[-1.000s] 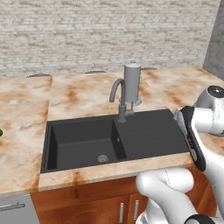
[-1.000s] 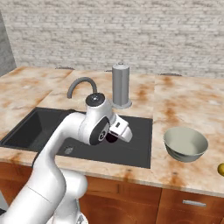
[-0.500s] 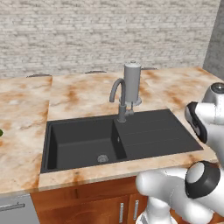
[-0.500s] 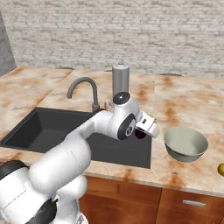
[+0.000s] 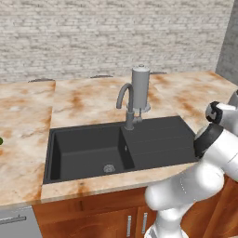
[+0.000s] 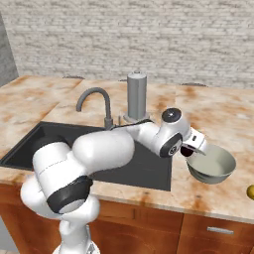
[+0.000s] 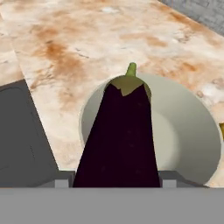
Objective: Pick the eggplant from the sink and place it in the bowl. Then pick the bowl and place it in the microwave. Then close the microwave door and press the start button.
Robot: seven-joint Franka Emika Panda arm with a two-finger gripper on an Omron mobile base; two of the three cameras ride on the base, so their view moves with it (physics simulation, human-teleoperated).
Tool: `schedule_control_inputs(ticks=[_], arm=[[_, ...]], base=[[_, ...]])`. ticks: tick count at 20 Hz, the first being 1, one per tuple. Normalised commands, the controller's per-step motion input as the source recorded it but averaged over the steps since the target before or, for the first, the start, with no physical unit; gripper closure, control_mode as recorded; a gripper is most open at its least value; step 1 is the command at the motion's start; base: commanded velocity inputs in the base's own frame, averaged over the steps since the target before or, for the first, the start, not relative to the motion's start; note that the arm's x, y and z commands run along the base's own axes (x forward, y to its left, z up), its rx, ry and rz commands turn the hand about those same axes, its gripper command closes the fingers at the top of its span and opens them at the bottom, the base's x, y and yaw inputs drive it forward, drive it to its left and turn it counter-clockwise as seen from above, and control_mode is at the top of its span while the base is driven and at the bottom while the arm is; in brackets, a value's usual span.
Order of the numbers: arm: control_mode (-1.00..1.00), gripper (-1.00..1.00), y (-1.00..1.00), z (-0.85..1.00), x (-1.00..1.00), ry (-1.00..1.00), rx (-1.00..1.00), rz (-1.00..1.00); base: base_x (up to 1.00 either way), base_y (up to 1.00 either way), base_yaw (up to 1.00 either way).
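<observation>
Above bowl [image 7: 183, 131] rim: gripper [image 6: 191, 149] clamping eggplant [image 7: 120, 135]; bowl interior bare.

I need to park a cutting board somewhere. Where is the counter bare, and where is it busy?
Bare: the counter left of the faucet, behind the sink. Crowded: right of the sink, where the pincer holds the eggplant over the bowl.

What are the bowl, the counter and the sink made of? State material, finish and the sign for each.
Bowl: probably glazed ceramic; pale cream inside with a soft sheen, darker outside.
Counter: looks like polished stone, marble or granite; orange-beige veining. It could be a laminate print.
Sink: matte dark grey, likely composite or coated metal; no glare. Its drain looks metallic.
</observation>
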Motion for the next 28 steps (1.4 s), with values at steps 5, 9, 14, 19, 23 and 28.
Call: schedule_control_inputs(ticks=[5, 9, 14, 19, 23, 28], arm=[[-1.00, 1.00, -0.96, -0.43, 0.11, 0.00, 0.00, 0.13], [-1.00, 1.00, -0.43, -0.44, 0.28, 0.01, 0.00, 0.15], [-1.00, 1.00, -0.19, -0.22, 0.13, 0.00, 0.00, 0.14], [-1.00, -1.00, -0.43, -0.08, -0.03, 0.00, 0.05, 0.12], [-1.00, -1.00, -0.18, 0.22, 0.00, 0.00, 0.06, 0.02], [-1.00, -1.00, 0.00, 0.80, -0.03, 0.03, 0.01, 0.00]], base=[[0.00, 0.00, 0.00], [0.00, 0.00, 0.00], [0.00, 0.00, 0.00], [0.00, 0.00, 0.00], [0.00, 0.00, 0.00], [0.00, 0.00, 0.00]])
